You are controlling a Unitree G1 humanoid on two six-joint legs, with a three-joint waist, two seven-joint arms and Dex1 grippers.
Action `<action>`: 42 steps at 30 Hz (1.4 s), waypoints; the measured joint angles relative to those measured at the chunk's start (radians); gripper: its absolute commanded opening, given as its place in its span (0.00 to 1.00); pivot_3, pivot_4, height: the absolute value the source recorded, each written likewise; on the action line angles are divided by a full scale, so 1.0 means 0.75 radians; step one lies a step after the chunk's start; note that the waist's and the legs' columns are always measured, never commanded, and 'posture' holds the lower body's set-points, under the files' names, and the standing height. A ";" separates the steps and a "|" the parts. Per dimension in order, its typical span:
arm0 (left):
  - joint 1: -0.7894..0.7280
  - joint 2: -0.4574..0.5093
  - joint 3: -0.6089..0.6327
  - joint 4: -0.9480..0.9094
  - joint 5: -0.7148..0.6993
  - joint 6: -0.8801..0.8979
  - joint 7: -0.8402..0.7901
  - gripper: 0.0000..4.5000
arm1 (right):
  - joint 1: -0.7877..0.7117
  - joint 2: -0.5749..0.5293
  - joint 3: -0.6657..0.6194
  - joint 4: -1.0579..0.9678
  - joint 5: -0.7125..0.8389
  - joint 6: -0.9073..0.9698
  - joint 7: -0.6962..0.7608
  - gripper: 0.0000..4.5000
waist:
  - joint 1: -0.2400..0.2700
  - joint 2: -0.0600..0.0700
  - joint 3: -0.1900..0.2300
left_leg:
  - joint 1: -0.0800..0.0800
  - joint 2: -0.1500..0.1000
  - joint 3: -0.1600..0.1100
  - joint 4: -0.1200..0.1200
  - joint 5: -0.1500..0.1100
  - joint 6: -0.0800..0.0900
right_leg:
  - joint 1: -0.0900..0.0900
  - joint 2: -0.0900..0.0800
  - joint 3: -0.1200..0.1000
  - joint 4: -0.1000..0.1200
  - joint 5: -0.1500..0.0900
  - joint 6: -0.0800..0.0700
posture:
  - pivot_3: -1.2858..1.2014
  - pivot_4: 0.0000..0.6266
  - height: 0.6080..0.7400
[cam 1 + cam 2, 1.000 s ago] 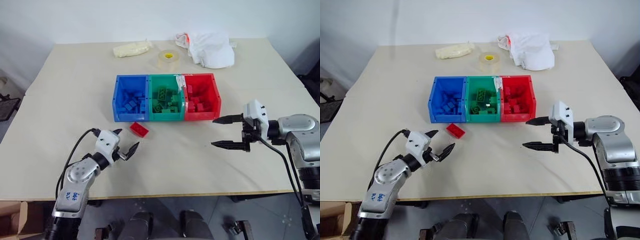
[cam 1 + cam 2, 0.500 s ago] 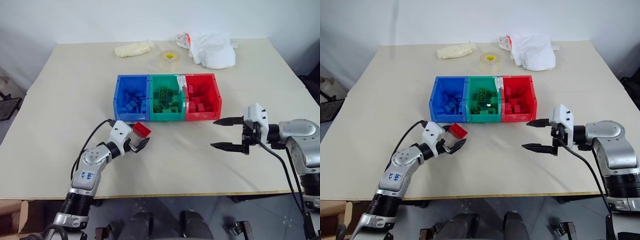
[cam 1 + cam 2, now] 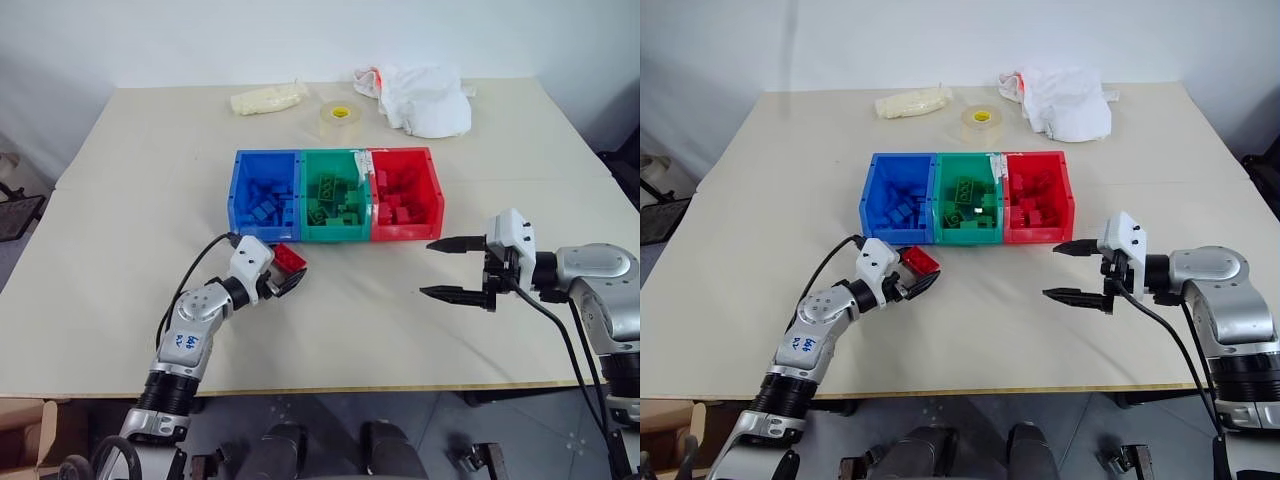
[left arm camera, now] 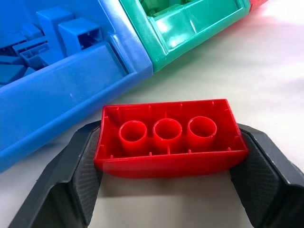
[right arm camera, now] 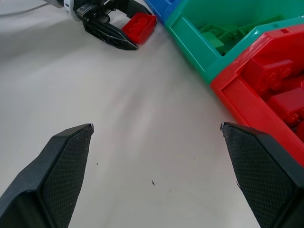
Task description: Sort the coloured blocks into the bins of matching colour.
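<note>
Brick (image 4: pixel 170 137) red, hollow side up, sits between my left gripper (image 4: pixel 166 178) fingers, touching both, ready to lift toward red bin (image 3: pixel 432 190). Right gripper (image 3: pixel 455 268) spread, idle.

We took the place for a plain test room or lab rather than a home. A bare, cream-coloured table (image 3: pixel 150 170) stood against an unadorned white wall (image 3: pixel 200 40), with nothing decorative about it. The things on it looked like a set-up exercise: three joined bins (image 3: pixel 335 195) in blue, green and red, holding toy bricks of matching colours, with odds and ends pushed to the far edge, namely a roll of tape (image 3: pixel 337 117), a crumpled white cloth (image 3: pixel 425 100) and a pale yellowish bundle (image 3: pixel 265 98). An open cardboard box (image 3: pixel 30 435) sat on the grey floor (image 3: pixel 20 255) below the near corner, and part of a dark chair (image 3: pixel 18 215) showed beside the table.
</note>
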 measured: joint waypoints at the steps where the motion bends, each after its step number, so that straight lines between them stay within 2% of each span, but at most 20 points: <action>1: 0.003 0.012 -0.023 0.001 0.002 -0.046 -0.041 0.75 | 0.010 -0.001 -0.011 0.000 0.000 0.000 -0.003 1.00 | 0.000 0.000 0.000 | 0.000 0.000 0.000 0.000 0.000 0.000 | 0.000 0.000 0.000 0.000 0.000 0.000 | 0.52 0.24 1.00; 3: 0.004 0.002 -0.054 -0.010 -0.001 -0.095 -0.094 0.75 | 0.038 -0.021 -0.035 -0.009 0.005 0.004 -0.015 1.00 | -0.001 0.000 0.000 | 0.000 -0.001 0.000 0.000 0.000 0.000 | 0.000 0.000 0.000 0.000 0.000 0.000 | 0.52 0.24 1.00; 6: -0.038 -0.090 -0.074 -0.026 -0.007 -0.091 -0.079 0.75 | 0.094 -0.040 -0.103 -0.054 0.022 0.020 -0.044 1.00 | 0.004 -0.001 0.000 | -0.001 -0.001 0.000 0.001 0.000 0.000 | 0.000 0.000 0.000 0.000 0.000 0.000 | 0.52 0.24 1.00; 12: -0.332 -0.255 -0.105 0.059 0.015 -0.087 0.013 0.75 | 0.186 -0.050 -0.234 -0.160 0.088 0.061 -0.106 1.00 | 0.008 -0.003 0.002 | -0.002 0.000 0.001 0.005 0.000 0.000 | 0.000 0.002 0.000 0.001 0.000 0.001 | 0.52 0.24 1.00; 16: -0.559 -0.341 -0.104 0.338 0.066 -0.143 0.104 0.75 | 0.274 -0.054 -0.303 -0.226 0.111 0.081 -0.162 1.00 | 0.007 -0.005 0.003 | -0.003 -0.001 0.003 0.005 0.000 0.001 | -0.001 0.002 0.001 0.002 0.001 0.001 | 0.52 0.24 1.00; 20: -0.861 -0.419 -0.075 0.745 0.097 -0.269 0.186 0.75 | 0.346 -0.054 -0.385 -0.273 0.126 0.083 -0.227 1.00 | 0.011 -0.007 0.004 | -0.004 -0.002 0.005 0.006 -0.001 0.002 | -0.001 0.002 0.001 0.001 0.002 0.003 | 0.52 0.24 1.00; 24: -1.026 -0.469 -0.035 1.024 0.104 -0.390 0.225 0.75 | 0.390 -0.053 -0.410 -0.321 0.144 0.083 -0.261 1.00 | 0.007 -0.008 0.005 | -0.004 -0.002 0.007 0.006 -0.002 0.004 | -0.002 0.002 0.001 0.001 0.002 0.004 | 0.52 0.24 1.00; 27: -1.142 -0.515 0.019 1.242 0.100 -0.434 0.252 0.97 | 0.425 -0.037 -0.418 -0.358 0.159 0.083 -0.292 1.00 | 0.006 -0.012 0.007 | -0.004 -0.002 0.007 0.006 -0.002 0.004 | -0.003 0.002 0.001 0.002 0.002 0.005 | 0.52 0.24 1.00; 30: -1.245 -0.544 0.055 1.365 0.103 -0.456 0.323 0.99 | 0.438 -0.021 -0.412 -0.370 0.166 0.083 -0.317 1.00 | 0.005 -0.014 0.008 | -0.004 -0.002 0.008 0.006 -0.002 0.004 | -0.003 0.002 0.002 0.002 0.002 0.005 | 0.52 0.24 1.00; 36: -1.265 -0.535 0.081 1.400 0.117 -0.543 0.344 0.99 | 0.425 -0.021 -0.396 -0.378 0.172 0.083 -0.339 1.00 | -0.002 -0.014 0.008 | -0.004 -0.002 0.008 0.006 -0.002 0.004 | -0.004 0.002 0.002 0.003 0.002 0.005 | 0.52 0.24 1.00; 40: -1.153 -0.477 0.056 1.316 0.134 -0.571 0.192 0.99 | 0.379 -0.024 -0.365 -0.354 0.172 0.083 -0.323 1.00 | -0.006 -0.014 0.008 | -0.003 -0.002 0.009 0.006 -0.002 0.004 | -0.005 0.002 0.003 0.005 0.002 0.005 | 0.52 0.24 1.00; 42: -1.033 -0.418 0.037 1.177 0.128 -0.558 0.062 0.99 | 0.337 -0.030 -0.335 -0.328 0.171 0.081 -0.301 1.00 | -0.010 -0.014 0.008 | -0.003 -0.002 0.010 0.006 -0.002 0.004 | -0.006 0.002 0.003 0.007 0.002 0.005 | 0.52 0.24 1.00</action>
